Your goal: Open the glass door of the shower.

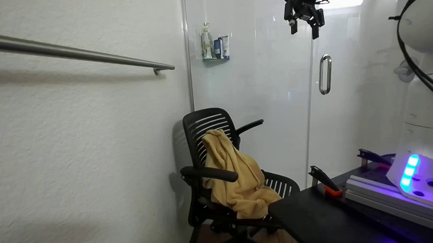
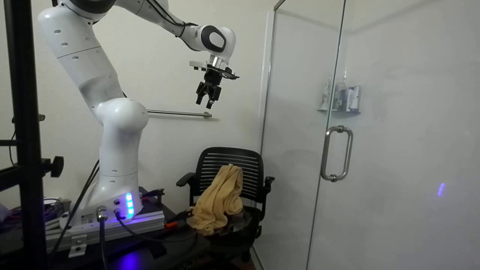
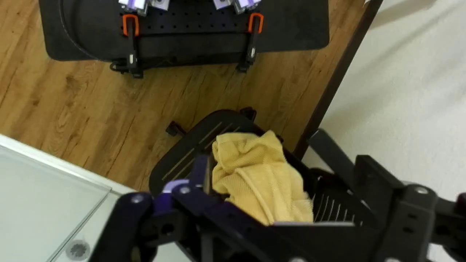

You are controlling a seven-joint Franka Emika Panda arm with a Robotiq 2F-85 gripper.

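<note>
The glass door [image 1: 352, 130] of the shower stands beside the handle-less glass panel [image 1: 259, 97] and looks closed. The door also shows in the other camera's exterior view [image 2: 405, 142]. Its vertical silver bar handle [image 1: 329, 74] shows in both exterior views [image 2: 348, 153]. My gripper [image 1: 304, 30] points down with its fingers apart, empty, high above the chair. It shows in both exterior views [image 2: 204, 103], away from the handle. In the wrist view the gripper [image 3: 260, 153] is open. The shower's white sill [image 3: 65, 165] lies at lower left there; the handle is out of that view.
A black office chair [image 2: 232, 155] with a yellow towel [image 3: 262, 178] stands before the handle-less panel. A black table [image 3: 291, 29] with clamps carries the arm's base. A wall rail [image 1: 89, 50] runs along the white wall. Bottles [image 1: 206, 43] stand on a shelf behind the glass.
</note>
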